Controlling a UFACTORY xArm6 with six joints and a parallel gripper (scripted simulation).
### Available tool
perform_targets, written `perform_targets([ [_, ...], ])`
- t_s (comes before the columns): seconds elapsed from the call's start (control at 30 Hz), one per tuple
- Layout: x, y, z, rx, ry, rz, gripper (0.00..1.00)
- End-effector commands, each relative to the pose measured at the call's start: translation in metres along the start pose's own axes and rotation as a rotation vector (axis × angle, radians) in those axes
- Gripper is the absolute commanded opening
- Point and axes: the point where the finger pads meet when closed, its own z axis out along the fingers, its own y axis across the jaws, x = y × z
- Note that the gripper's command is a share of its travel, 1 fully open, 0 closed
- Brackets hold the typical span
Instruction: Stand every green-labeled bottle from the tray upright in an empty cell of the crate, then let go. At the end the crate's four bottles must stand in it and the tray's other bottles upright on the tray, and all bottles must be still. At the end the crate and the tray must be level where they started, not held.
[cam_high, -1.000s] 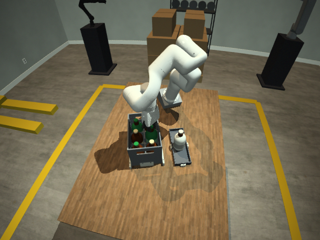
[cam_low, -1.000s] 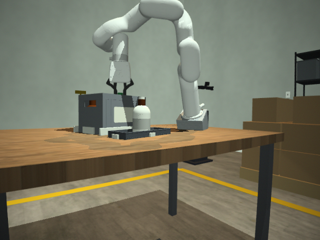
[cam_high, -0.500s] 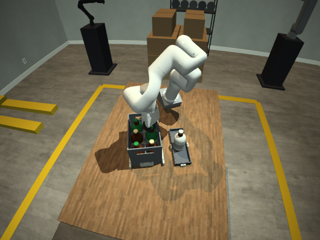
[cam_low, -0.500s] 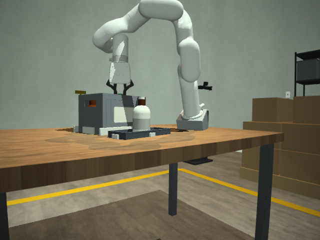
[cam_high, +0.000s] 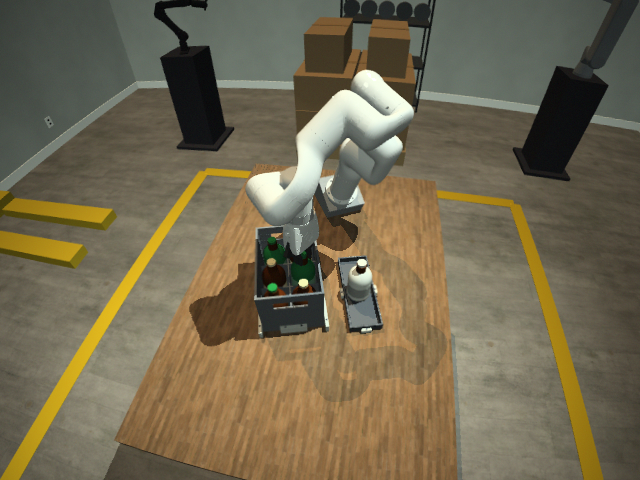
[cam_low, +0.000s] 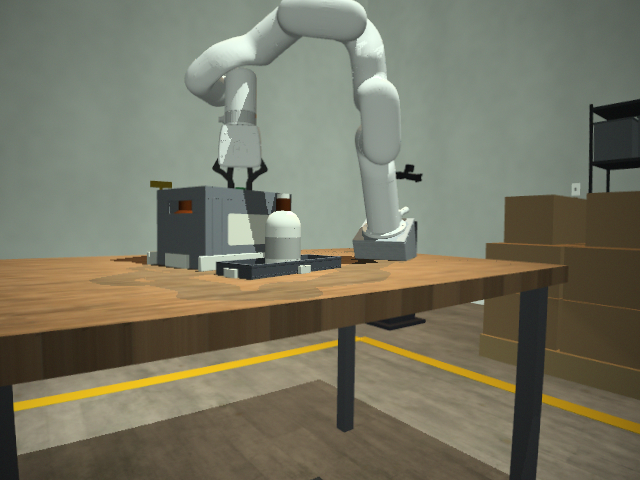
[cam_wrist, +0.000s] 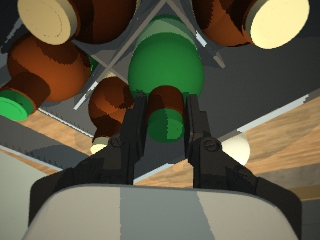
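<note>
My gripper (cam_high: 295, 253) is over the grey crate (cam_high: 289, 291) and is shut on the neck of a green-labelled bottle (cam_high: 302, 268) that stands upright in a right-hand cell. In the wrist view the fingers clamp the neck just below its green cap, above the green body (cam_wrist: 165, 70). In the side view the fingertips (cam_low: 239, 180) are at the crate's (cam_low: 217, 224) top rim. Another green-labelled bottle (cam_high: 272, 250) stands in the back left cell. Brown bottles (cam_high: 271, 273) fill other cells. A white-labelled bottle (cam_high: 359, 281) stands upright on the dark tray (cam_high: 360, 304).
The tray (cam_low: 279, 267) lies just right of the crate, with the white-labelled bottle (cam_low: 282, 232) on it. The arm's base (cam_high: 341, 198) stands behind both. Cardboard boxes (cam_high: 354, 56) and black pedestals (cam_high: 193, 95) stand on the floor beyond the table.
</note>
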Motion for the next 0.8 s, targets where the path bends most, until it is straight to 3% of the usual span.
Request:
perform_targets([
  [0.0, -0.0002, -0.0009, -0.0010, 0.003, 0.000, -0.001, 0.00],
  [0.77, -0.0003, -0.0009, 0.0037, 0.003, 0.000, -0.001, 0.00],
])
